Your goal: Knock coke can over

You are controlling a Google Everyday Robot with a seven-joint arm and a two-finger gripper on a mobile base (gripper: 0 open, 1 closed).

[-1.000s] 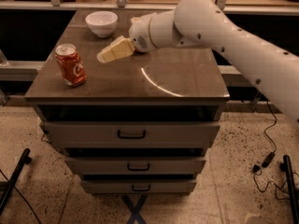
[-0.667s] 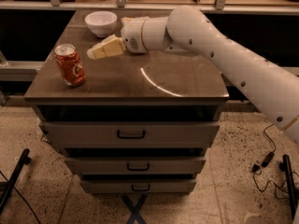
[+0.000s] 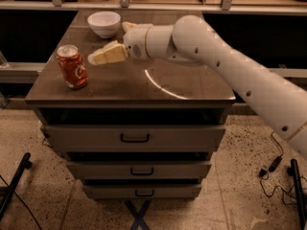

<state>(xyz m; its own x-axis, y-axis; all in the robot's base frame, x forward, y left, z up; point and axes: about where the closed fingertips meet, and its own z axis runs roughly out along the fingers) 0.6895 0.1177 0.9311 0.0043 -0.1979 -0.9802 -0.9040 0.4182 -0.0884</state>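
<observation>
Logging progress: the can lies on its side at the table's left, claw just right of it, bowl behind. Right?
No. The camera view shows the can standing upright, not on its side. The rest holds: it is at the table's left, the claw just right of it, the bowl behind.

The only lettering in view is white script on the red coke can (image 3: 72,66), left of centre in the frame; it cannot be read. The gripper (image 3: 93,58) hovers just right of the can's top.
</observation>
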